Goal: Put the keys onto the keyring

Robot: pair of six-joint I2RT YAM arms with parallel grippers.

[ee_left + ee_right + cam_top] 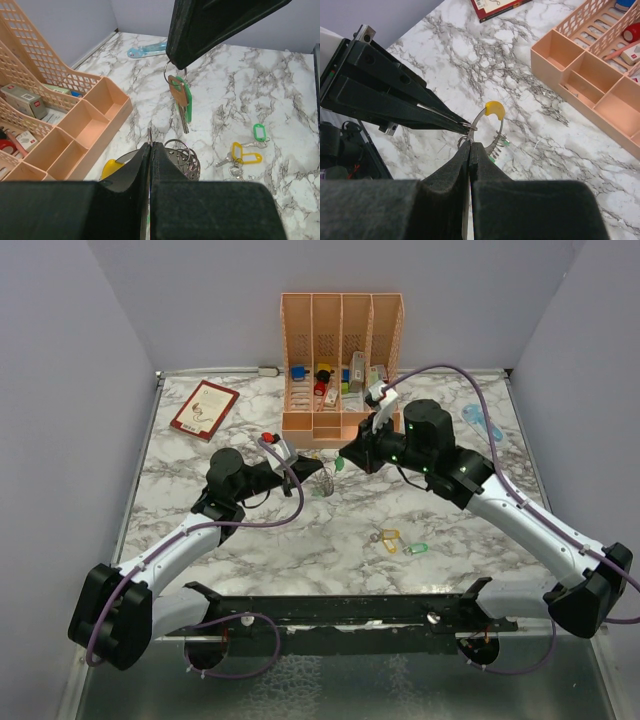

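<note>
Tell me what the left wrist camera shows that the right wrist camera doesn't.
Only left wrist: the loose yellow and green keys on the table, plus a blue tool far off. Only right wrist: the red book. Both: the keyring pinched in the left gripper, the right gripper shut on a green key, and the peach organizer.

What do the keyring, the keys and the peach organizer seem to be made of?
Keyring: thin grey metal wire, likely steel, glinting. Keys: glossy green and yellow plastic heads, silvery metal blades. Organizer: matte peach plastic, probably moulded, with lattice walls.
</note>
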